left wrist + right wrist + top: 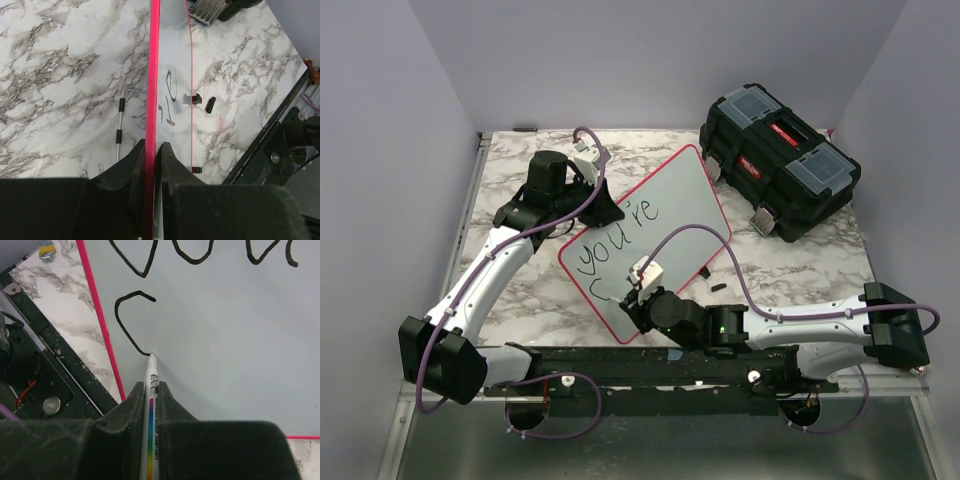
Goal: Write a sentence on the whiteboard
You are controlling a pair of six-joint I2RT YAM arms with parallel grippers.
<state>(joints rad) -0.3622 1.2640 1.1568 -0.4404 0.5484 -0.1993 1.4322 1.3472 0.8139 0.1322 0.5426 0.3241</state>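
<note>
The whiteboard (670, 215), glossy white with a red-pink rim, lies tilted on the marble table. It bears "you're" (618, 240) in black and below it a "c" (131, 320). My left gripper (150, 150) is shut on the board's rim (153, 75) at its far left edge. My right gripper (151, 390) is shut on a white marker (152, 405) with a rainbow stripe. The marker's tip (151, 356) touches the board at the end of the "c" stroke. In the top view the right gripper (642, 300) is over the board's near corner.
A black toolbox (778, 160) stands at the back right. A small black cap (210, 104) and a black clip (196, 98) lie by the board's edge. A thin metal rod (120, 127) lies on the table. The black rail (650, 365) runs along the near edge.
</note>
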